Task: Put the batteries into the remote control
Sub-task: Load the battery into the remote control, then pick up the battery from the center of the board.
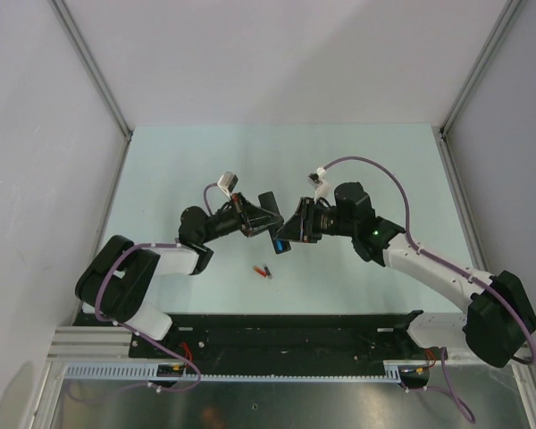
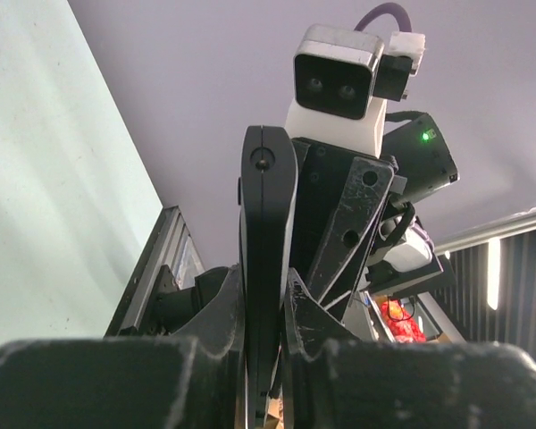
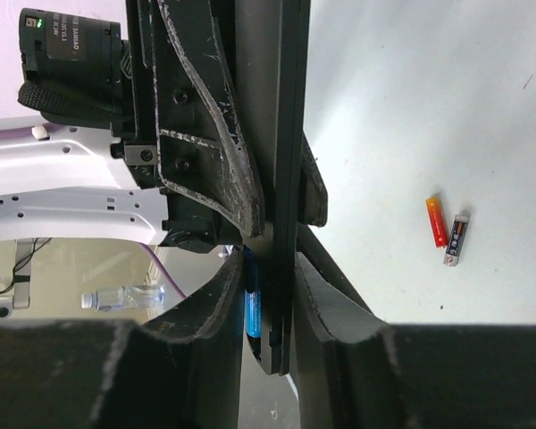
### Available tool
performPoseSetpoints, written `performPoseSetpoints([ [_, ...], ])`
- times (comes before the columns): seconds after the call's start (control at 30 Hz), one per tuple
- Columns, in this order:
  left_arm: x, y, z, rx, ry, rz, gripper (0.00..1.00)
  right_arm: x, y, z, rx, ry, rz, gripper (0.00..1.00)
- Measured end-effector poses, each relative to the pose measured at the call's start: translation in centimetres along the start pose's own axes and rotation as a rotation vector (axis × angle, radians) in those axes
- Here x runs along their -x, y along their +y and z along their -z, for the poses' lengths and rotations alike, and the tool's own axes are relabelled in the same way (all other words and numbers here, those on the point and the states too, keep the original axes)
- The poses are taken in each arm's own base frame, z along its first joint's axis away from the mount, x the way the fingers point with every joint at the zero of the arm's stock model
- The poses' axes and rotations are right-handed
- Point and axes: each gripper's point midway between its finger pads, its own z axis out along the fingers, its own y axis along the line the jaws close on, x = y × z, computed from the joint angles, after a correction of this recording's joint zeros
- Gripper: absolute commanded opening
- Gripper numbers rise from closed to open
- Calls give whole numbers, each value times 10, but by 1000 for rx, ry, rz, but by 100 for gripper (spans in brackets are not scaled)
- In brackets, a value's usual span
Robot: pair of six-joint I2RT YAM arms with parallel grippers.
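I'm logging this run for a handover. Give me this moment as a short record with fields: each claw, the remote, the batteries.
left claw: shut on the remote control
right claw: fingers either side of that remote control; whether it grips is unclear
remote control: blue patch at one end
loose batteries: red-orange battery and dark battery, lying close together on the table

On the pale green table lie a red-orange battery and a dark battery, just beside each other.
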Motion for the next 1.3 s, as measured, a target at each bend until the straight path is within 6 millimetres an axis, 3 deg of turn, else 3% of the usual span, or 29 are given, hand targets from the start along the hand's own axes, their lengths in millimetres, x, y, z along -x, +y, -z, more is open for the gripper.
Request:
performPoseSetpoints([
  [0.07, 0, 0, 0, -1, 0, -1, 0, -1, 0, 0, 1, 3, -4, 17],
  [0.13, 0, 0, 0, 0, 1, -1, 0, -1, 0, -1, 2, 5, -8, 21],
  [0.17, 0, 0, 1, 1, 1, -1, 0, -1, 0, -2, 2, 4, -10, 38],
  [0.27, 1, 0, 1, 2, -1, 2, 0, -1, 1, -3, 7, 3, -8, 63],
  [0.37, 1, 0, 0, 0, 0, 1, 0, -2, 1, -3, 7, 6, -12, 72],
  [0.5, 3, 0, 1, 1, -5, 0, 0, 8, 6, 10, 11, -35, -4, 75],
  [0.7, 13, 5, 12, 20, -51, -1, 0, 39, 8, 52, -46, -186, 63, 72],
  [0.83, 20, 1, 31, 24, -105, -24, 0, 45, -19, 57, -185, -237, 103, 67],
  [0.93, 23, -6, 50, 23, -152, -84, 0, 37, -60, 38, -332, -203, 111, 65],
  [1.13, 12, -7, 80, 92, -217, -196, 0, -18, -142, -10, -579, 25, 165, 62],
  [1.23, 9, -6, 91, 131, -244, -233, 0, -36, -158, -28, -636, 121, 229, 62],
  [1.3, 9, -6, 96, 151, -253, -246, 0, -45, -157, -37, -646, 151, 283, 62],
])
